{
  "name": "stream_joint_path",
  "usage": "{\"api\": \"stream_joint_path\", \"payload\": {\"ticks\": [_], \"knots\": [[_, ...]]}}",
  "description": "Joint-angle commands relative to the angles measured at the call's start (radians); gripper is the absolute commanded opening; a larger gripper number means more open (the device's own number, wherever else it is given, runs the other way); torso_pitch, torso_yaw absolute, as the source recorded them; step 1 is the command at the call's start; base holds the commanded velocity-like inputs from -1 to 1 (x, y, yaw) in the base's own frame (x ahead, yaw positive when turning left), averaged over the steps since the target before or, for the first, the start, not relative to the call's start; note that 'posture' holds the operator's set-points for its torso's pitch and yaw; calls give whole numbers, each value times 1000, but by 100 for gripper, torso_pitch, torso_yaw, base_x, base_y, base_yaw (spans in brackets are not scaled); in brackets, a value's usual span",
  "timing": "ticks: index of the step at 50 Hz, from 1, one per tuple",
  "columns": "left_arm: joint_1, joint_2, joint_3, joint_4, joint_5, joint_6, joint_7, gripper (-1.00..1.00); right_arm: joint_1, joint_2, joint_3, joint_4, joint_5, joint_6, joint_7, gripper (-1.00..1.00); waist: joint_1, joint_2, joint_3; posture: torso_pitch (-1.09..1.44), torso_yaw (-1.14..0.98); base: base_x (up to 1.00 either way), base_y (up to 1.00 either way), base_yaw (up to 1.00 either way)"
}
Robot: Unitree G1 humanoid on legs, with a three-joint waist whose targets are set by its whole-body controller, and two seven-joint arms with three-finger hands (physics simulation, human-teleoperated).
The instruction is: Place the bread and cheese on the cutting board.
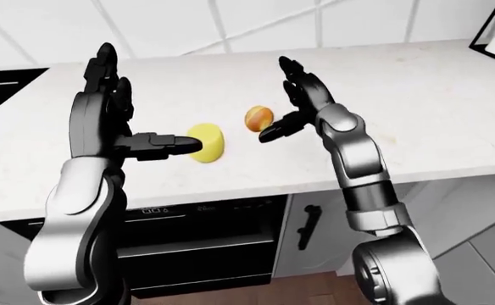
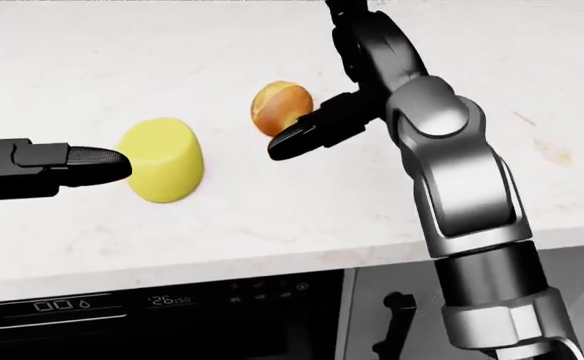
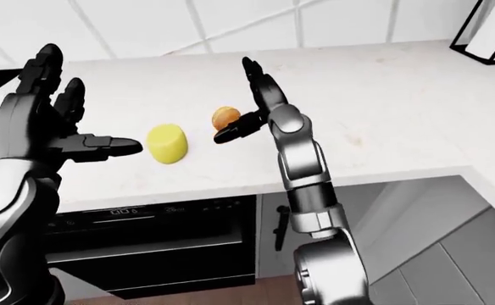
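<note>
Both arms are reaching up over the countertop (image 1: 451, 101). The left hand (image 1: 116, 124) is standing upright with its fingers (image 1: 105, 63) spread and pointing away from the counter's near edge, its thumb lying level toward the right hand. The right hand (image 1: 302, 105) is standing likewise open, fingers raised, thumb jutting toward the left hand, forearm rising steeply from the counter's near edge.
</note>
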Motion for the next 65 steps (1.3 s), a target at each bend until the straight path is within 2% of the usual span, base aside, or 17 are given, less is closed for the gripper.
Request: {"api": "stream_joint_path", "payload": {"ticks": [1, 7, 29, 32, 34, 43, 52, 65], "knots": [[-20, 8, 4, -23, 6, -36, 2, 100, -41, -1, -8, -20, -8, -66, -5, 100, 0, 2, -27, 0, 0, 0, 0, 0], [-18, 6, 3, -15, 10, -43, -2, 100, -56, 13, -9, 34, -6, -113, -18, 100, 1, 2, -30, 0, 0, 0, 0, 0], [-14, 13, 16, -7, -3, -57, -3, 100, -110, 30, -6, 163, 15, -155, -47, 99, 1, 4, -33, 0, 0, 0, 0, 0], [-18, 17, 21, -8, -7, -53, -2, 100, -109, 33, -2, 164, 10, -152, -45, 90, 1, 5, -34, 0, 0, 0, 0, 0], [-18, 19, 21, -9, -8, -53, -2, 100, -109, 33, -3, 167, 10, -153, -44, 76, 1, 4, -33, 0, 0, 0, 0, 0], [-11, 19, 17, -8, -9, -56, 1, 100, -130, 39, -2, 201, 7, -166, -46, 53, 0, 6, -34, 0, 0, 0, 0, 0], [-20, 29, 33, -6, -17, -51, -2, 100, -140, 39, 3, 242, -14, -175, -51, 48, 0, 7, -34, 0, 0, 0, 0, 0], [-9, 31, 30, -4, -19, -63, 3, 100, -129, 38, 4, 240, -41, -161, -57, 26, 0, 7, -33, 0, 0, 0, 0, 0]]}}
